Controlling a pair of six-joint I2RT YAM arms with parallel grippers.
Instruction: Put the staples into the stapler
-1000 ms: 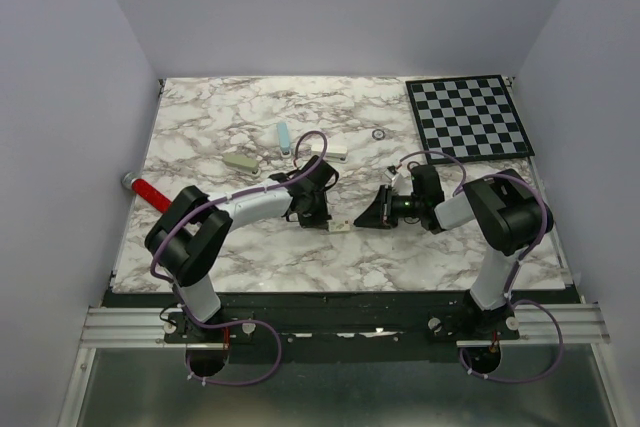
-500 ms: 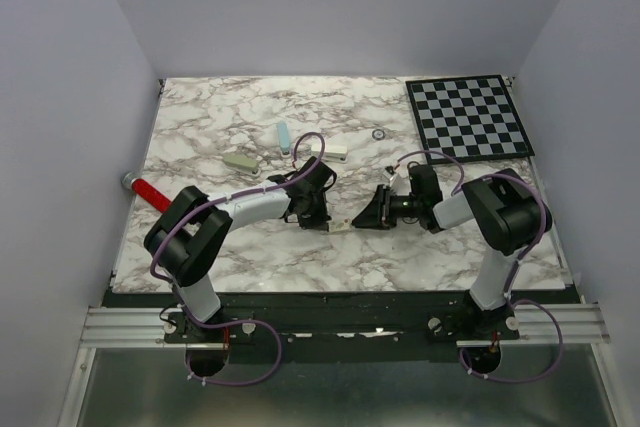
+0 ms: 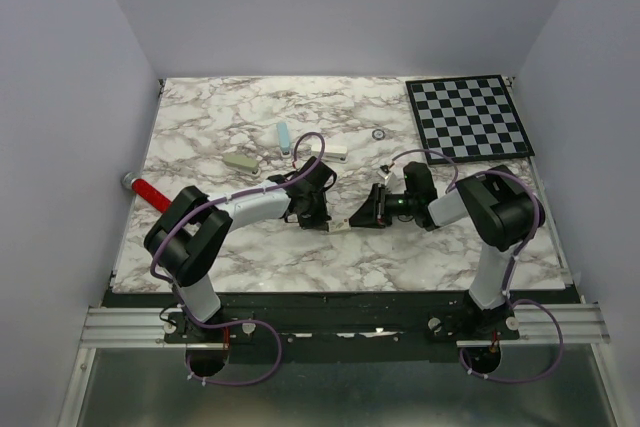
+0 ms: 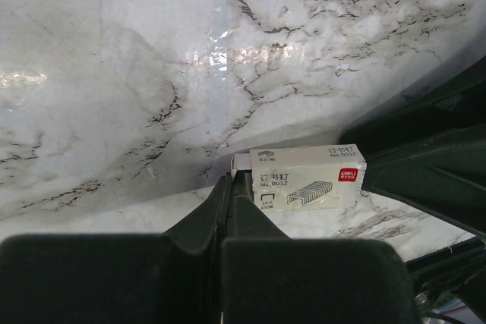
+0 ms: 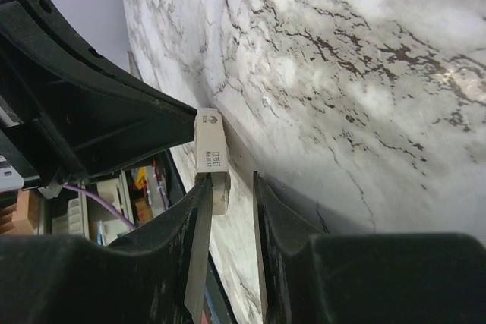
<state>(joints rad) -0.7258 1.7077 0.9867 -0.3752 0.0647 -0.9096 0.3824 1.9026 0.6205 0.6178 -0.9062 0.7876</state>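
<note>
**Staples not to be made out**

The staples themselves cannot be picked out. A small white box (image 4: pixel 307 178), printed with a staple drawing, lies on the marble table (image 4: pixel 114 73) between the two claws. The left claw (image 4: pixel 230 187) is closed, its tips at a thin white tab on the box's end; whether it pinches the tab cannot be told. The right claw (image 5: pixel 231 181) is apart, straddling the opposite end, with one finger (image 5: pixel 199 210) touching the box.

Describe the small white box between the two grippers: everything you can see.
The small white box is a cardboard-looking carton lying flat on the marble table. Its top bears grey print, "No.0012", a staple-strip drawing and a red logo. A pale inner part pokes from one end, by the closed fingertips of the left gripper. The other end sits between the open fingers of the right gripper, touching one.
</note>
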